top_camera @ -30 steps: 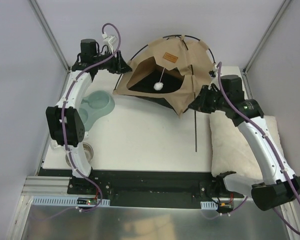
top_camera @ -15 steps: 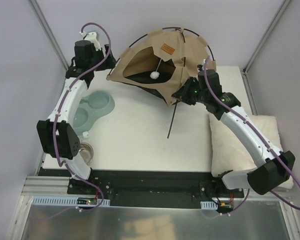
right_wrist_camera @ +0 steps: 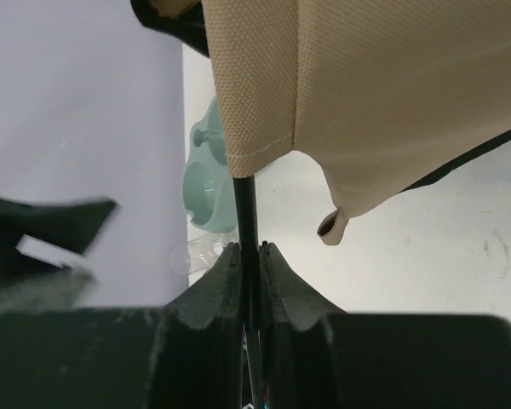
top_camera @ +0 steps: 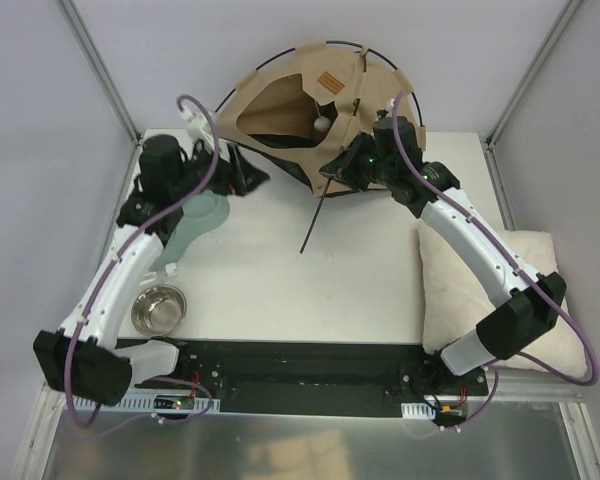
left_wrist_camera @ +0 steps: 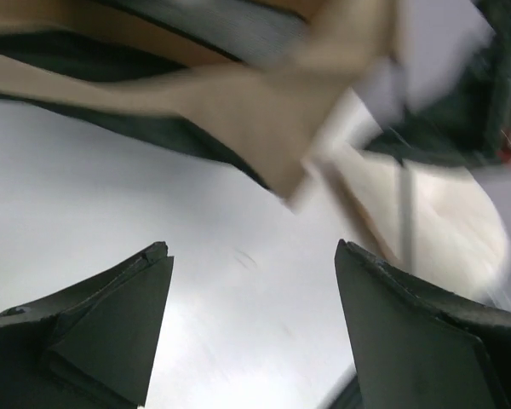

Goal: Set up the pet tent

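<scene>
R gripper (right_wrist_camera: 249,249) was clenched on the thin black pole (right_wrist_camera: 244,204), with the big tan fabric pet tent (right_wrist_camera: 392,94) hanging just above its fingertips. L gripper (left_wrist_camera: 249,249) gaped, holding nothing, tent beyond its tips. Risk: w/ one thin pinch, pole could twist or slip and the tent sag. L wrist view was blurred, and the pole's upper end was hidden under fabric.

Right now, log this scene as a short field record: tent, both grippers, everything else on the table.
tent: large tan fabric pet tent with black lining, partly raised at the far edge of the white table
toy: white pom-pom hanging in the tent's opening
left gripper: open, empty, near the tent's left edge
right gripper: shut on a thin black pole running under the tent fabric
bowls: mint-green double bowl and round steel bowl, left side
cushion: fluffy, cream-white, right side, under the right arm
</scene>
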